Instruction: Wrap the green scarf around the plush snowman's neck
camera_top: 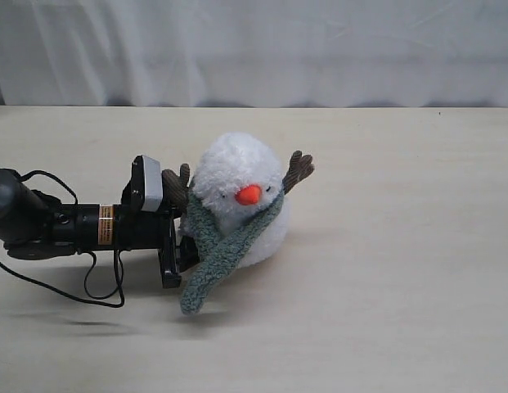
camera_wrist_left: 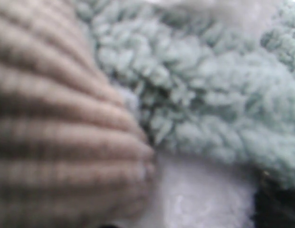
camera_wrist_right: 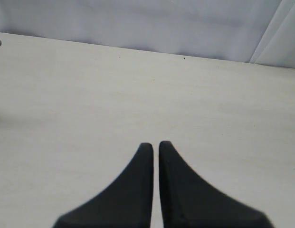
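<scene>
The plush snowman [camera_top: 237, 172] sits mid-table, white with an orange nose [camera_top: 249, 195] and brown twig arms [camera_top: 298, 169]. The green scarf [camera_top: 217, 254] lies round its neck below the nose, and one long end trails down to the table at the front. My left gripper [camera_top: 182, 246] is pressed low against the snowman's right side, beside the scarf, with its jaws hidden. The left wrist view is filled by blurred scarf [camera_wrist_left: 209, 85], a ribbed brown twig arm [camera_wrist_left: 57, 128] and white plush [camera_wrist_left: 199, 194]. My right gripper [camera_wrist_right: 156, 145] is shut on nothing over bare table.
The pale wooden table [camera_top: 401, 286] runs back to a white curtain [camera_top: 254, 49]. The left arm's black cable [camera_top: 98, 291] loops on the table beneath the arm. The right arm is outside the exterior view.
</scene>
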